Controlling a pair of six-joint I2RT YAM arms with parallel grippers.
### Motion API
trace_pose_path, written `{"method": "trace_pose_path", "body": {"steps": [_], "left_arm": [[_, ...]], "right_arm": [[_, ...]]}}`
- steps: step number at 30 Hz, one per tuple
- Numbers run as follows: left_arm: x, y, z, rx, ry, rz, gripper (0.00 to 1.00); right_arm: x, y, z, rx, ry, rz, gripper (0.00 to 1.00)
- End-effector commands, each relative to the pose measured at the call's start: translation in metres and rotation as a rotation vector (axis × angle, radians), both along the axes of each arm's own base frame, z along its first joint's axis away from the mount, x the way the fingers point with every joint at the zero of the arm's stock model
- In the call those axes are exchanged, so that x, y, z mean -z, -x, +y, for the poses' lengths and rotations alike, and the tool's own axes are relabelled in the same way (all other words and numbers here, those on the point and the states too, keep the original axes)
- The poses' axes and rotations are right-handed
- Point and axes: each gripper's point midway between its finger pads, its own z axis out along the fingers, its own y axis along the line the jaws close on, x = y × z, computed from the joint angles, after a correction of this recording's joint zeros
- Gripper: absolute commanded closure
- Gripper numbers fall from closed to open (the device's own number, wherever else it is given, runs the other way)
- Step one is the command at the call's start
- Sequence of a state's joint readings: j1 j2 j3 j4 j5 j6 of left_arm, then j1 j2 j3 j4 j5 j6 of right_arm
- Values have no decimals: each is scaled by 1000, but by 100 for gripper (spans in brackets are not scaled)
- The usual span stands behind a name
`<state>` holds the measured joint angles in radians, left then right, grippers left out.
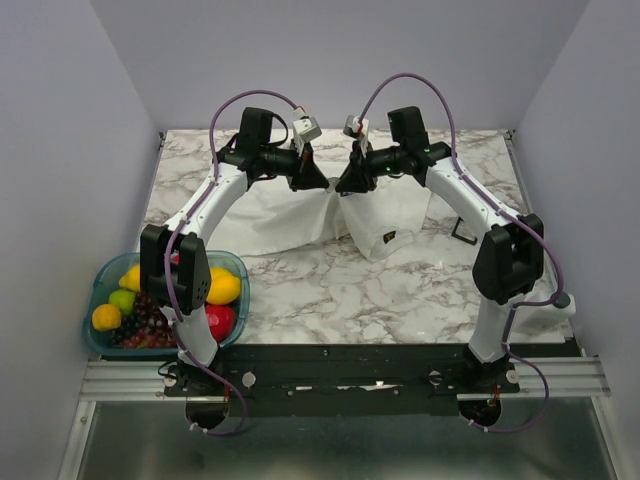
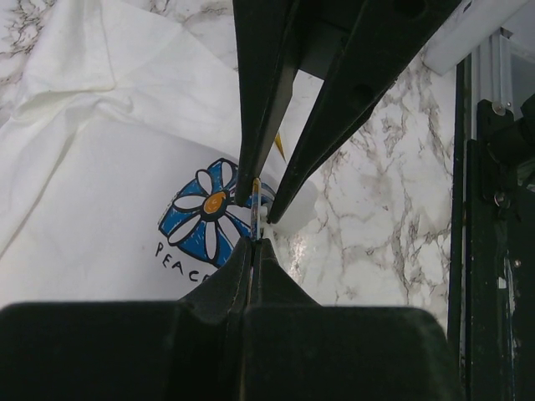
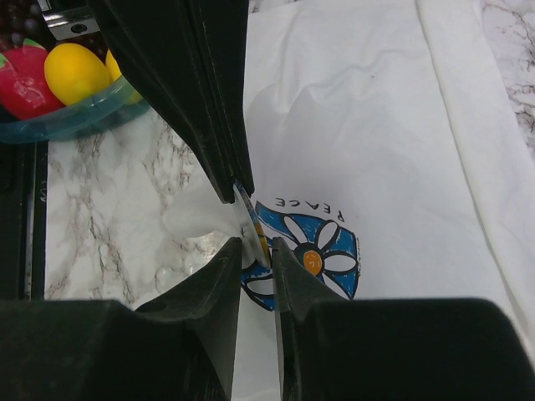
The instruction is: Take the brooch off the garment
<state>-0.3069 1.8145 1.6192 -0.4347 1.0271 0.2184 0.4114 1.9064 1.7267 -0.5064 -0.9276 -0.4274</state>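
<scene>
Brooch (image 3: 253,227) shows edge-on, just a thin sliver pinched by the left hand, the right hand's fingers still apart on either side. Opposite it, the left hand (image 2: 253,244) has its fingers pressed flat together, tip right against the brooch rim. Under both hands the garment (image 1: 270,215) hangs down to the tabletop (image 1: 330,290), with its blue flower print (image 2: 205,213) just beside the fingertips.

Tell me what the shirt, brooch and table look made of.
Shirt: soft matte white cloth; it folds and creases. Brooch: thin stiff disc seen edge-on, perhaps plastic or metal. Table: smooth, faintly shiny marble pattern; stone or laminate, unclear.
</scene>
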Motion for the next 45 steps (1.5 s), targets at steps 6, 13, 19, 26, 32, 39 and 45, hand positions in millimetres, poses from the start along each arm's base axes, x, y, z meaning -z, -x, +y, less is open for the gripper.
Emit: {"method": "trace_pose_path", "body": {"steps": [6, 13, 19, 26, 32, 39, 45], "left_arm": [[-12, 4, -4, 42, 49, -18, 100], [-13, 5, -5, 51, 56, -15, 100], [-11, 6, -8, 52, 67, 3, 100], [-12, 7, -15, 63, 78, 7, 100], [-13, 13, -22, 79, 82, 15, 100], [-11, 14, -19, 72, 58, -5, 100], [-9, 13, -15, 76, 34, -32, 100]], "right_arm": [[0, 1, 8, -5, -36, 44, 76], [7, -1, 11, 23, -47, 108, 78], [11, -5, 13, 66, -55, 164, 78], [15, -22, 10, 250, -51, 259, 76], [17, -40, 4, 402, -33, 309, 72], [1, -10, 12, 169, -74, 219, 69], [-4, 11, 1, 66, -74, 136, 66]]}}
